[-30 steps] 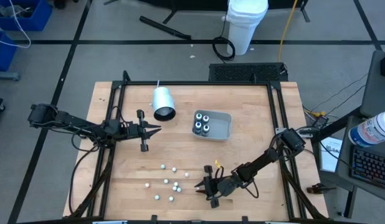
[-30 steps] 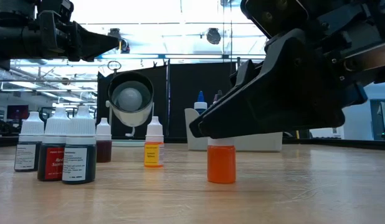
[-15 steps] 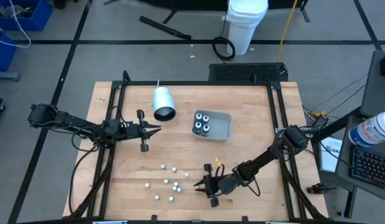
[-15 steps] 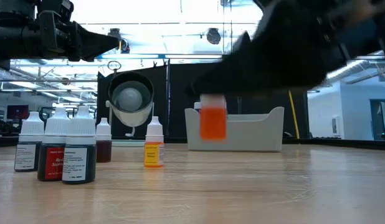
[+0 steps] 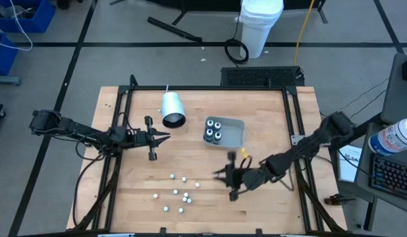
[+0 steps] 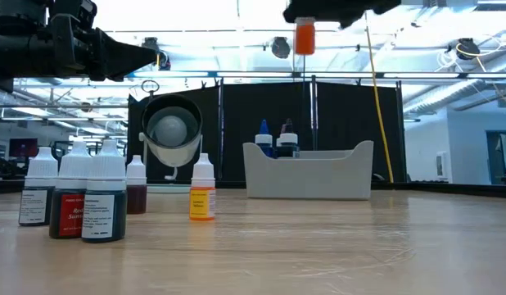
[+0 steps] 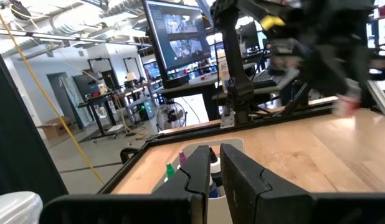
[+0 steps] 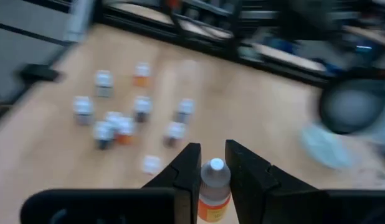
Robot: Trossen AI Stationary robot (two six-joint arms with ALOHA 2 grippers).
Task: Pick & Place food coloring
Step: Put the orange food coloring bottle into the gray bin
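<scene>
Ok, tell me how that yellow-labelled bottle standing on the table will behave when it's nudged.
The yellow-labelled bottle looks tall for its narrow base, so a nudge near its white cap would probably tip it. Its body appears round, so once down it may roll across the bare wooden table. It is small, likely light.

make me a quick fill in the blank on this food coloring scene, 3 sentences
1. The right claw holds a bottle filled with ____ liquid.
2. The held bottle is lifted clear of the ____.
3. In the high view, the grey tray already holds ____ bottles.

Missing words: orange; table; four
</scene>
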